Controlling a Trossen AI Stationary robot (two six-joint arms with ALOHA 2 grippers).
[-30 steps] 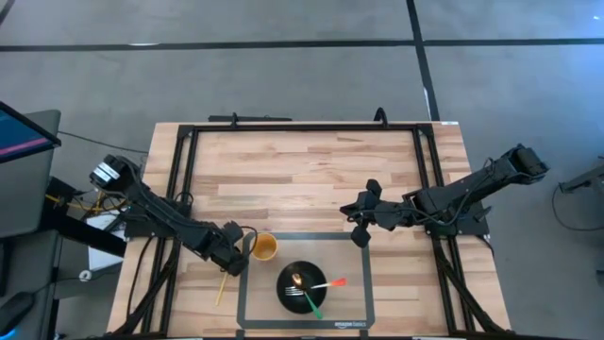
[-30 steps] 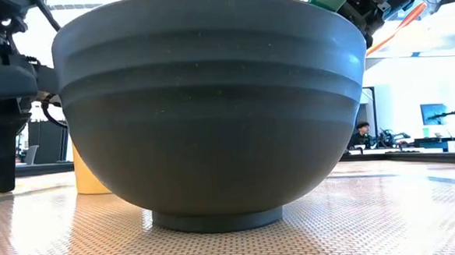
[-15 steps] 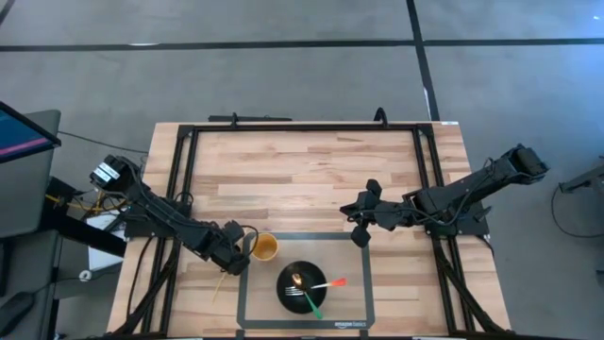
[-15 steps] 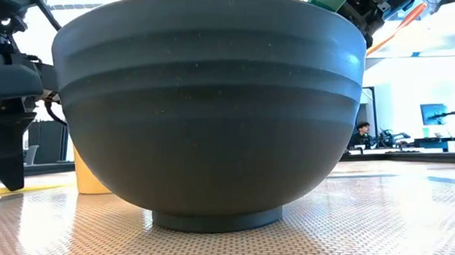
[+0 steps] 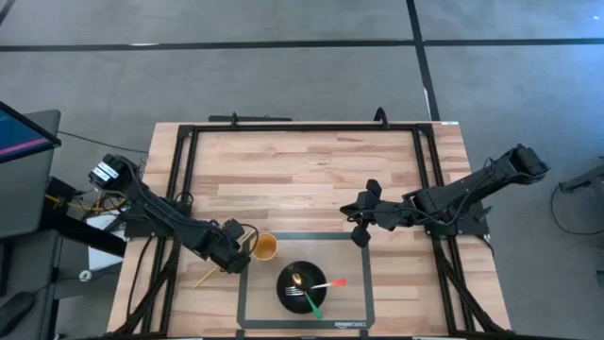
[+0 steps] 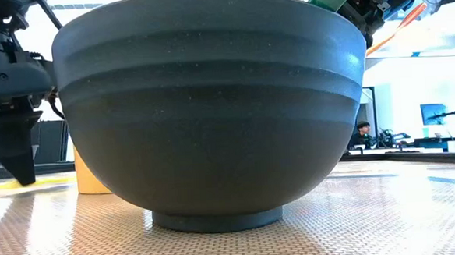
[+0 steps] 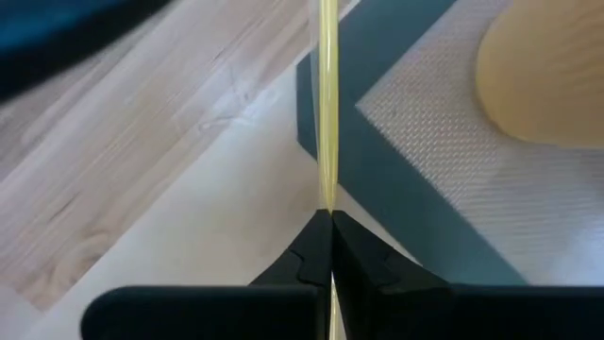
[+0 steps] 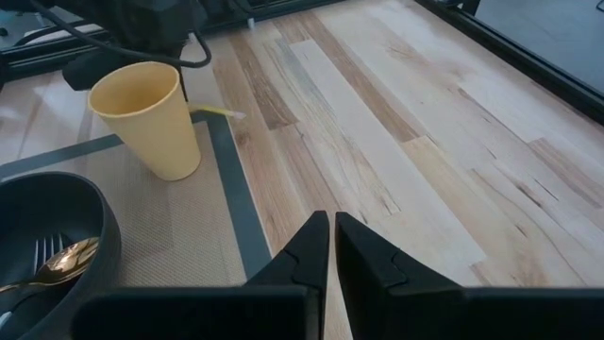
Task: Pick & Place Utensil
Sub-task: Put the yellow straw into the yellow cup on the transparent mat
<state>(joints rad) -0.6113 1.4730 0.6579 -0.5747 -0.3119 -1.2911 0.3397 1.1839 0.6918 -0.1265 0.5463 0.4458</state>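
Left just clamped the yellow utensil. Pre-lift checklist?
1. Left gripper shut on the yellow utensil: ok.
2. Grip position: near the middle, overhang on both sides of the fingers: ok.
3. Yellow cup upright, close beside the grasp, collision risk: not ok.
4. Dark bowl on the mat, holding utensils, room left: ok.
5. Right gripper shut, empty, parked over bare wood: ok.
6. Utensil off the table: cannot tell.

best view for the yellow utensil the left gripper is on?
Left wrist view: the yellow utensil runs straight out from between the shut fingers of the left gripper, crossing the mat's edge. The high view shows it only as a thin yellow line on the wood. The right wrist view shows just a tip behind the yellow cup; the low view shows only a faint yellow streak.
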